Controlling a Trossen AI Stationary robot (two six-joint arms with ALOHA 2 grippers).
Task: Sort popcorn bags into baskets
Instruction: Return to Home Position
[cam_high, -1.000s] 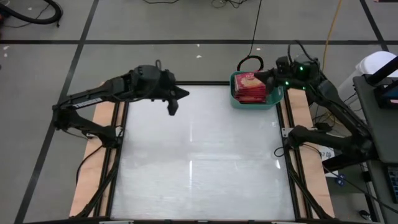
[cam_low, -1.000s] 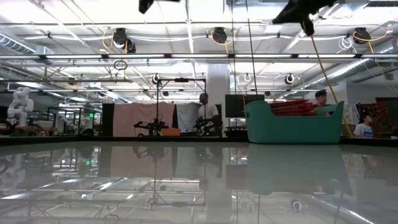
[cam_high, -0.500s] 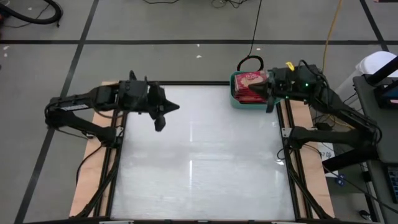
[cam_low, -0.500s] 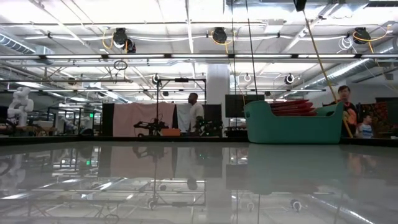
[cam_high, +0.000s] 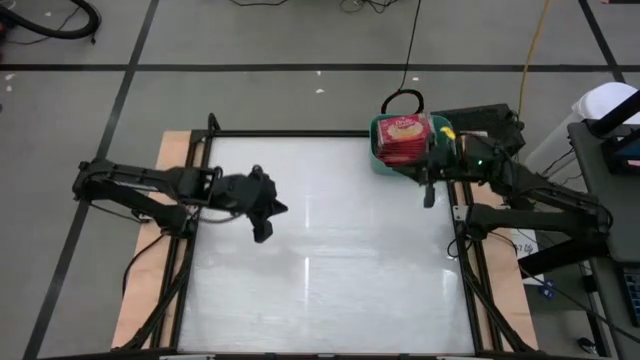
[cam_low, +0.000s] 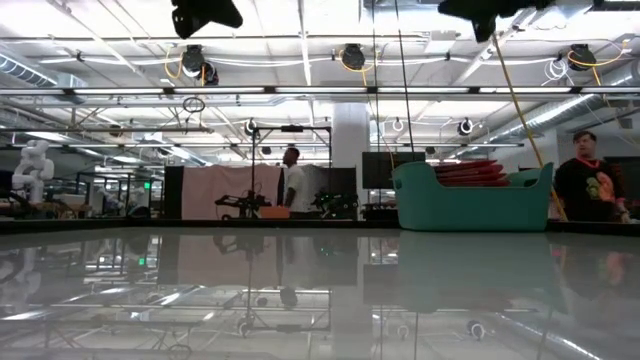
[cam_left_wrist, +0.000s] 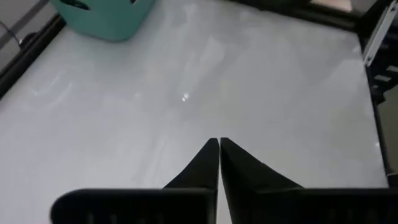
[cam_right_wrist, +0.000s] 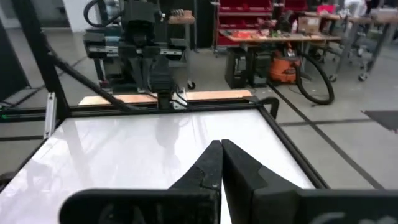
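A teal basket (cam_high: 378, 158) stands at the table's far right corner, with several red popcorn bags (cam_high: 404, 140) stacked in it; the low view shows the basket (cam_low: 470, 205) with the bags' (cam_low: 470, 172) red edges above its rim. My left gripper (cam_high: 264, 232) hangs shut over the table's left middle, holding nothing; in its wrist view the gripper (cam_left_wrist: 219, 144) points at bare table, the basket (cam_left_wrist: 102, 15) far off. My right gripper (cam_high: 428, 198) is shut and holds nothing, just near of the basket at the right edge; in its wrist view the gripper (cam_right_wrist: 220, 145) points level across the table.
The white tabletop (cam_high: 320, 250) lies inside a dark frame (cam_high: 460, 215) with wooden side strips. A black cable (cam_high: 400, 100) loops on the floor behind the basket. People stand in the room beyond the table (cam_low: 588, 185).
My left gripper has drawn back toward the table's left and near side and sunk lower, staying shut. My right gripper has left its place over the basket and swung toward the near side along the right edge, turning level, shut throughout. The bags have stayed in the basket.
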